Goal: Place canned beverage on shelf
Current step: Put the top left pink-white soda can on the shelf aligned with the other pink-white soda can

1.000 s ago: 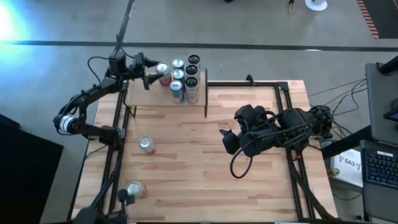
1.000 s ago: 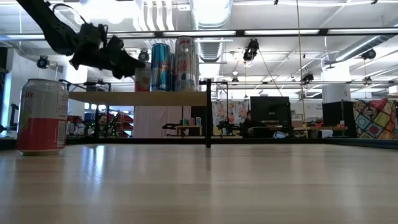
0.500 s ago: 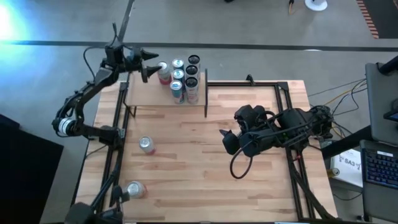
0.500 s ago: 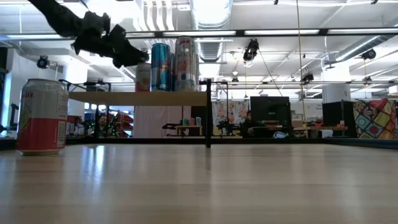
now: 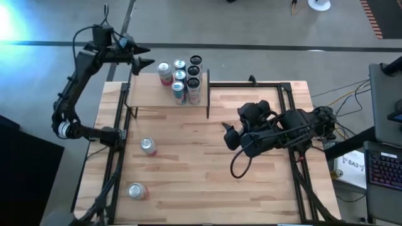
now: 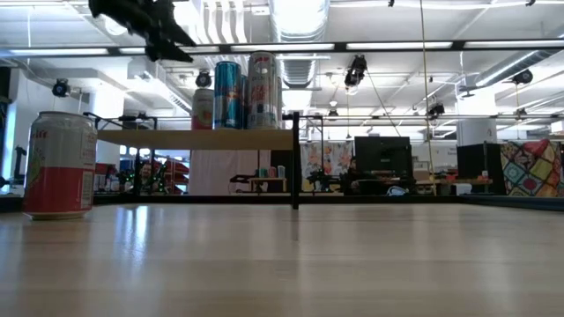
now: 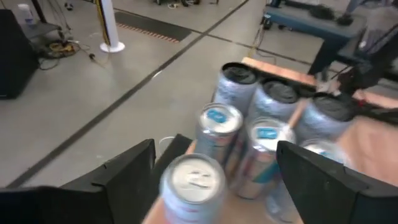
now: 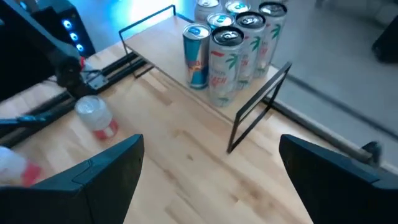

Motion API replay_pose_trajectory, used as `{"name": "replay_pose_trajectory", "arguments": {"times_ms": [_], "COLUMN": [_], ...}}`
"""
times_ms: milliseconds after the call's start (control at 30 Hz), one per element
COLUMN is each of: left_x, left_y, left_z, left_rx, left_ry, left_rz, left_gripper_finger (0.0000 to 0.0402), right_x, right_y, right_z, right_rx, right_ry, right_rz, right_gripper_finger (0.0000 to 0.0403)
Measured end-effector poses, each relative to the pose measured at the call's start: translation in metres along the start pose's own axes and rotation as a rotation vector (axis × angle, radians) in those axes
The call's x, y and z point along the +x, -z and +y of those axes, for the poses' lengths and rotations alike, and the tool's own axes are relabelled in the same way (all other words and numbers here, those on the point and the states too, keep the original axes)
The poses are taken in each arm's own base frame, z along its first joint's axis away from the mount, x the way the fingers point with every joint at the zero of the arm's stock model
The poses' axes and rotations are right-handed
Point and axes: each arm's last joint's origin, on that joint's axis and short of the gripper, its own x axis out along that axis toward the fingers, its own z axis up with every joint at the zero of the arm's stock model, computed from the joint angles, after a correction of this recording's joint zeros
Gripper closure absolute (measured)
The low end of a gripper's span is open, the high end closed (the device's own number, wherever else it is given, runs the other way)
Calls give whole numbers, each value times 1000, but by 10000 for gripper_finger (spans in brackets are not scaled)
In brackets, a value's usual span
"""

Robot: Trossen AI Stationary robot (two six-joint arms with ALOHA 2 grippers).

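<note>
Holding seven upright cans point(image 5: 181, 79), shelf point(image 5: 151, 94); left hand point(image 5: 143, 55) open, empty; right hand point(image 5: 229, 135) open.

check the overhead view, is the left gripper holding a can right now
No, the left gripper is open and empty beside the shelf, apart from the nearest can.

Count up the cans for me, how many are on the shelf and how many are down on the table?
Shelf cans: 7
Table cans: 2
Total: 9
</note>
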Motion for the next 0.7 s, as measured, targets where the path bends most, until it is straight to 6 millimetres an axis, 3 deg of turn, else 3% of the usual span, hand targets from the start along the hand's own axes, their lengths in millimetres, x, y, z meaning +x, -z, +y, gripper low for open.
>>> {"name": "replay_pose_trajectory", "arguments": {"times_ms": [167,367,533,700], "left_x": [-1,0,-23,-44], "left_y": [0,18,37,58], "left_z": [-30,-78,-119,-151], "left_rx": [-26,-43,-102,-192], "left_ry": [86,203,234,273], "left_rz": [10,44,70,74], "left_gripper_finger": [120,148,165,170], "right_x": [16,57,95,120], "right_y": [5,20,31,31], "right_z": [0,5,17,27], "right_rx": [-61,-92,-118,-124], "right_ry": [73,121,-16,-195], "right_rz": [-2,90,197,210], "right_gripper_finger": [40,40,40,40]}}
